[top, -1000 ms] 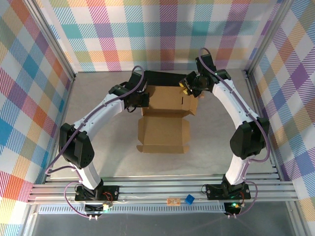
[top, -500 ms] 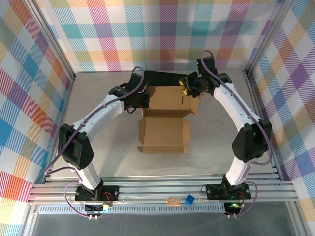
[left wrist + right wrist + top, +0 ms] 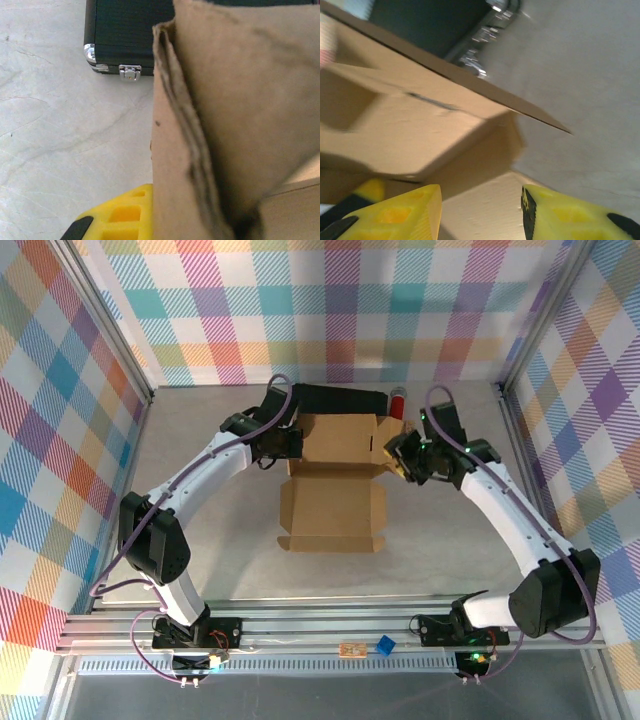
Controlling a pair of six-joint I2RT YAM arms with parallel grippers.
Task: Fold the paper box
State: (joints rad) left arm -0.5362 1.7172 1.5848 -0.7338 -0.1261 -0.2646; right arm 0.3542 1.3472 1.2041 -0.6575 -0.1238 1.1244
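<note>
The paper box (image 3: 335,495) lies mid-desk (image 3: 240,560), its near panel flat and its far part raised into walls in front of the black case (image 3: 340,397); I judge the side walls are being set up. The left tool (image 3: 285,445) sits at the left wall, gripping the cardboard. The right tool (image 3: 480,205) hangs spread and empty beside the right wall, and should next push that flap upright.

1 black case (image 3: 340,397) lies just beyond the left gripper (image 3: 290,445); 1 small red cylinder (image 3: 397,403) stands beyond the right gripper (image 3: 400,462).
</note>
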